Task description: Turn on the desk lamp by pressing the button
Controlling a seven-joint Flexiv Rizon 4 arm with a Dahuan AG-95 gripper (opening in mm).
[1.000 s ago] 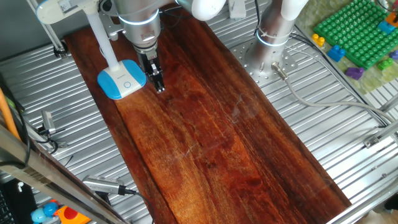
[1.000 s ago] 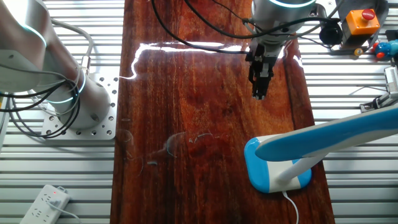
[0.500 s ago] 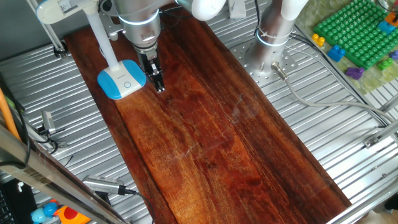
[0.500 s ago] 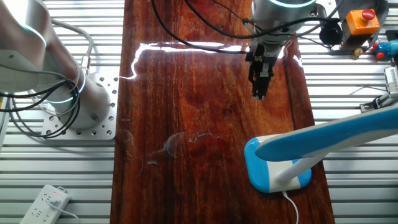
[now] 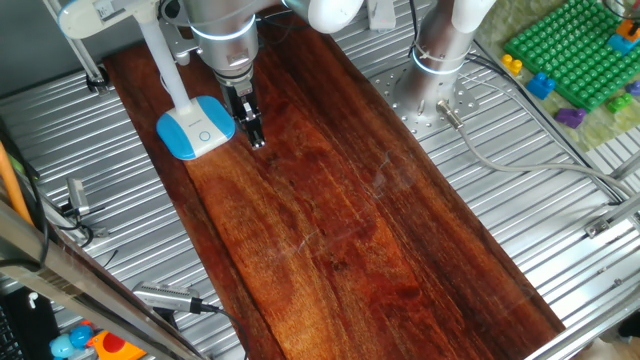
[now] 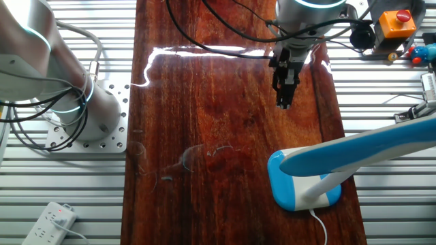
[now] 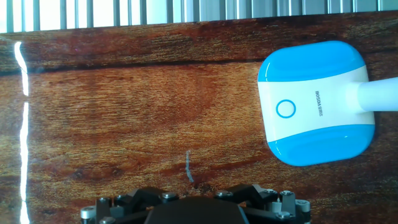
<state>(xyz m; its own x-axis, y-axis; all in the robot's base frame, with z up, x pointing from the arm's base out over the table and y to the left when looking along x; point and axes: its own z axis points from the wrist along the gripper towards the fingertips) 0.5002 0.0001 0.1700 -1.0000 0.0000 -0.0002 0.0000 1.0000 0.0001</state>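
Note:
The desk lamp stands at the far left of the wooden board. Its blue-rimmed white base [image 5: 190, 132] carries the button [image 5: 205, 137], a small blue ring on the top face. The slim stem [image 5: 165, 60] rises to the bar head [image 5: 100, 12]. In the hand view the base [image 7: 317, 130] lies at the right with the button [image 7: 285, 109] plainly showing. In the other fixed view the head [image 6: 368, 146] hides the button above the base [image 6: 300, 194]. My gripper [image 5: 257, 140] hangs just right of the base, above bare wood, touching nothing. Its fingers meet in one dark tip.
A second arm's base [image 5: 440, 60] is bolted to the slatted metal table right of the board. A green brick plate [image 5: 570, 50] lies at the far right. An orange box with a red button [image 6: 397, 24] and a white power strip [image 6: 54, 221] sit off the board.

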